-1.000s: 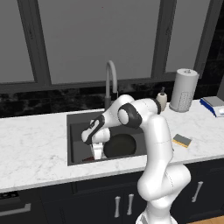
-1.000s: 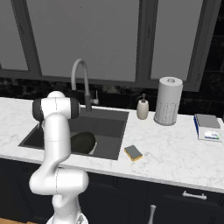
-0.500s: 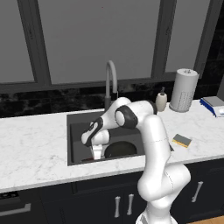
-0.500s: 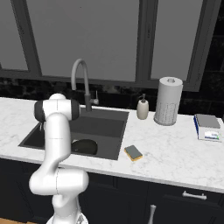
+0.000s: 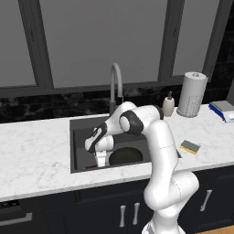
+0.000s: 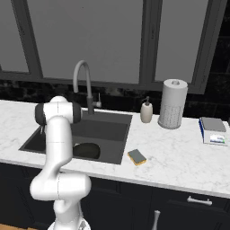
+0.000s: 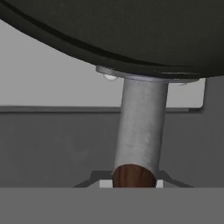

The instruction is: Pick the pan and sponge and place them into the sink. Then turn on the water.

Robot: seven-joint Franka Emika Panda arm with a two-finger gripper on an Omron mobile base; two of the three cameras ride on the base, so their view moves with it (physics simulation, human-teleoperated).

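The black pan (image 5: 126, 155) lies low inside the dark sink (image 5: 73, 137), right of my gripper (image 5: 100, 160). The gripper is down in the basin, shut on the pan's handle. In the hand view the pan's black body (image 7: 131, 30) spans the top, and its grey handle shaft (image 7: 140, 127) runs down to a reddish-brown end (image 7: 134, 176) between my fingertips. From the right, the pan (image 6: 86, 150) shows at the sink's (image 6: 108, 128) near edge, behind my arm. The yellow sponge (image 5: 189, 146) (image 6: 137, 157) lies on the counter right of the sink. No water runs from the faucet (image 5: 116, 87).
Behind the sink rises the arched faucet (image 6: 83, 81). A soap bottle (image 5: 169, 105), a paper towel roll (image 5: 192, 93) and a blue-and-white flat object (image 5: 221, 107) stand along the back right of the marble counter. Dark windows back the counter.
The arm has lowered the pan a little deeper into the sink and toward its front. The gripper has stayed shut on the handle. The sponge has not moved.
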